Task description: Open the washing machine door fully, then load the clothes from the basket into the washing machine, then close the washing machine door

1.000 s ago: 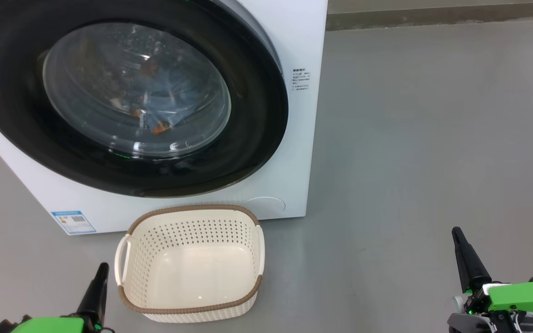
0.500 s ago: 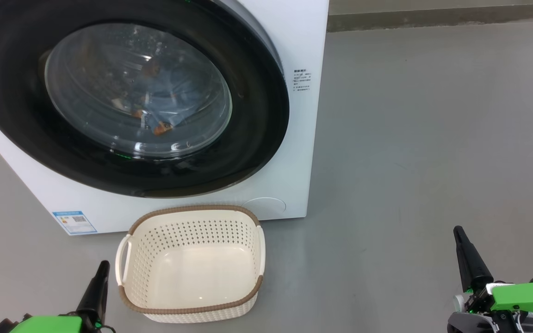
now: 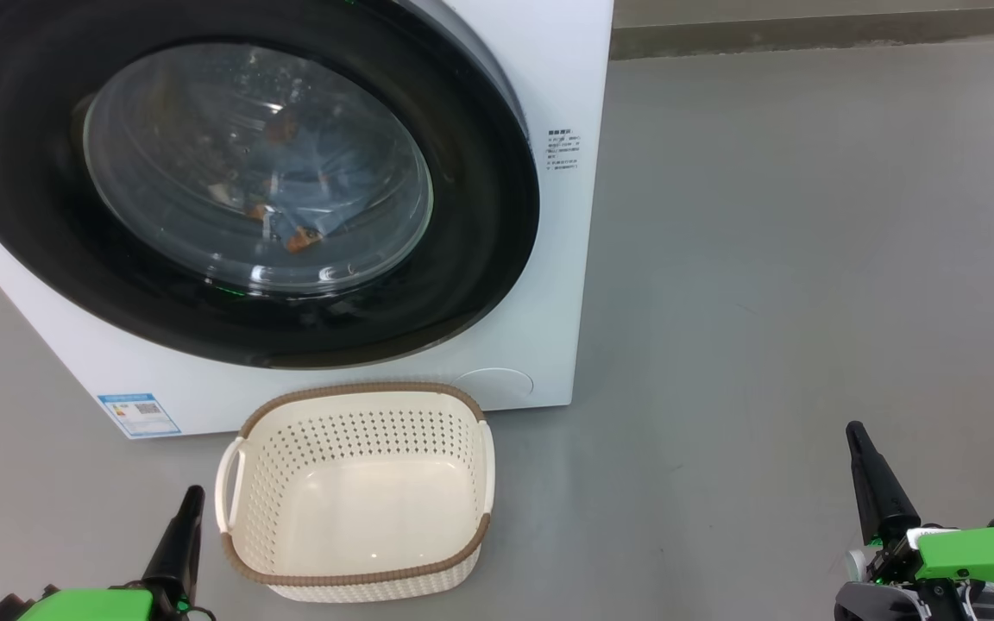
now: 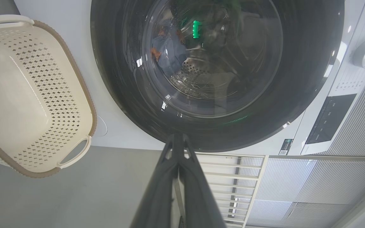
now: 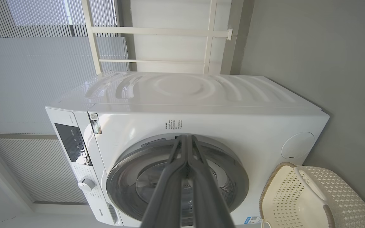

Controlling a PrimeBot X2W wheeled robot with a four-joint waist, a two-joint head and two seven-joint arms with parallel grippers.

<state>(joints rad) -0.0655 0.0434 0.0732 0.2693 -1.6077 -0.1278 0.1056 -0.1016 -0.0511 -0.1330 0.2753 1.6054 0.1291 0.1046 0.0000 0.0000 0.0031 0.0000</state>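
As judged from clothes point(image 3: 290, 185) behind shut washing machine door point(image 3: 480, 216), closing seemingly done. Pinched together: left gripper point(image 3: 192, 500), right gripper point(image 3: 853, 433). Calls for nothing further.

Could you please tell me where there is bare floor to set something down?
The widest bare patch is the grey floor right of the washing machine and the basket, ahead of the right claw. The basket's bottom is bare too. It is tight between the basket and the washing machine, and beside the left claw.
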